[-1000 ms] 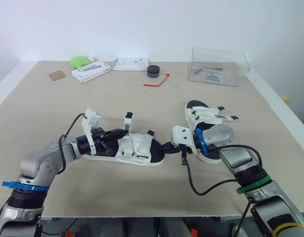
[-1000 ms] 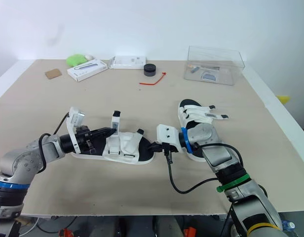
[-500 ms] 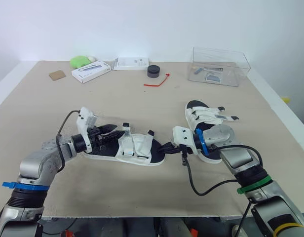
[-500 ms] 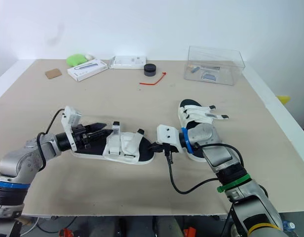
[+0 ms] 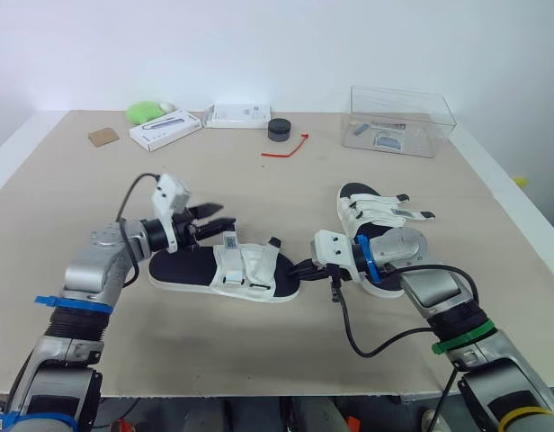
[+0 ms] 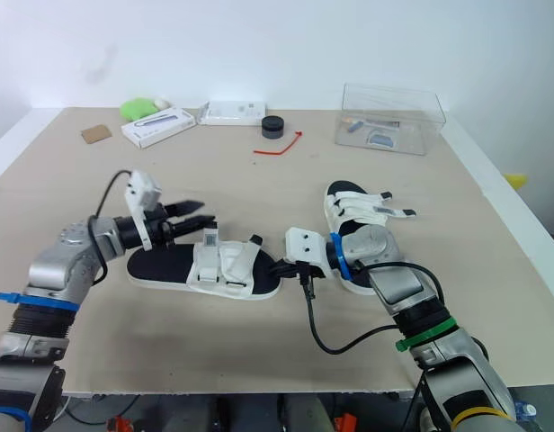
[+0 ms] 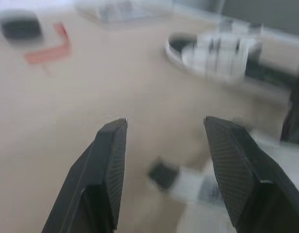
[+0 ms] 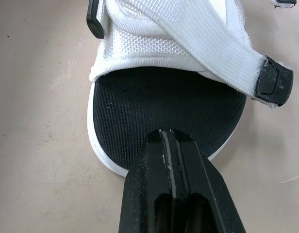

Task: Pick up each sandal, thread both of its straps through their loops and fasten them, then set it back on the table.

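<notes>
Here on the tabletop (image 5: 277,193), the right gripper (image 8: 165,138) is clamped shut with its tip on the toe of the near sandal (image 5: 225,274), seen close up in its wrist view. The left gripper (image 5: 214,218), fingers spread, hovers at the sandal's ten o'clock, having dropped the strap (image 5: 230,243) it held upright a second ago. The second sandal (image 5: 380,229) lies at three o'clock.

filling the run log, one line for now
left gripper: jaws open, above near sandal | right gripper: jaws shut at its toe | far sandal: on table
</notes>
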Motion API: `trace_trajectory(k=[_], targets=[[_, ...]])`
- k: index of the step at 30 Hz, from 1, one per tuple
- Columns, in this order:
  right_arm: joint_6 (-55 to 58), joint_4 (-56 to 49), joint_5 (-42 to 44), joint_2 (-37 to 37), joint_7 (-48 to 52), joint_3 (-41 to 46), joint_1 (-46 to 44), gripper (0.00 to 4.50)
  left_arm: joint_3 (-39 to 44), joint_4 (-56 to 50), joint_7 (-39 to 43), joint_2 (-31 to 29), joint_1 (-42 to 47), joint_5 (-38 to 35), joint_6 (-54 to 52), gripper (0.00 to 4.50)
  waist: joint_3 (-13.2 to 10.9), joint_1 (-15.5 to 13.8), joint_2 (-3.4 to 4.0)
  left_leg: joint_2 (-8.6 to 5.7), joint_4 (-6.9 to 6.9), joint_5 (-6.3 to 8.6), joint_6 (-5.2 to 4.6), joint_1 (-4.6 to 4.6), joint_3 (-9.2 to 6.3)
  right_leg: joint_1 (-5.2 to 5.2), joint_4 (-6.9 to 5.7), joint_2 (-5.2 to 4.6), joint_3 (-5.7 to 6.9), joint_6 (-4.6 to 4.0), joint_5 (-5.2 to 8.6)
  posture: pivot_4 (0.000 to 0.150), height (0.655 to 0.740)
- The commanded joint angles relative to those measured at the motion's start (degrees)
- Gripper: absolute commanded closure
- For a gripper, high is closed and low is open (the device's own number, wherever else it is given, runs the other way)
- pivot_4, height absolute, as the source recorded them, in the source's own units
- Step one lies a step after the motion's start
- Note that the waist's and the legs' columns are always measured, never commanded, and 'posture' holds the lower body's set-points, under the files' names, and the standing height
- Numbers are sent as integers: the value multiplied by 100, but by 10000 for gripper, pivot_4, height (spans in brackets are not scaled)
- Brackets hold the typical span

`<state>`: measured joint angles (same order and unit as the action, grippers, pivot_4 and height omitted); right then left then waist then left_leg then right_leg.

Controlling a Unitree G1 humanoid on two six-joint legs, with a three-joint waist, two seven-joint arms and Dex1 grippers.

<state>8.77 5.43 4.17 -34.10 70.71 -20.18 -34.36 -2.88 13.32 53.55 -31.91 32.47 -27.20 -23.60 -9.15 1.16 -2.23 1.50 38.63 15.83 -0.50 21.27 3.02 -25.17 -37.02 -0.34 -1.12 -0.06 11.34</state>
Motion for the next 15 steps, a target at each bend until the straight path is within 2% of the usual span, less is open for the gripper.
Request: trace_trajectory(k=[1,2,3,15], targets=[[66,23,-132,-67,-34,-21,67,45000,-72,385,320,25,269,265,227,34628,0,0,0,1,0,0,0,2,-1,-1,0,1,1,0,0,1500,7400],[67,23,-133,-69,-40,-20,68,45000,-102,484,356,40,312,343,270,40332,0,0,0,1,0,0,0,2,-2,-1,0,1,1,0,0,1500,7400],[69,27,-136,-66,-45,-21,63,45000,-111,567,391,55,350,401,299,43996,0,0,0,1,0,0,0,2,-2,-1,0,1,1,0,0,1500,7400],[105,10,-129,-37,-116,-26,87,45000,-489,641,1249,8,388,872,306,43996,0,1,0,1,0,0,0,3,-1,-2,0,1,0,1,1,1500,7400]])
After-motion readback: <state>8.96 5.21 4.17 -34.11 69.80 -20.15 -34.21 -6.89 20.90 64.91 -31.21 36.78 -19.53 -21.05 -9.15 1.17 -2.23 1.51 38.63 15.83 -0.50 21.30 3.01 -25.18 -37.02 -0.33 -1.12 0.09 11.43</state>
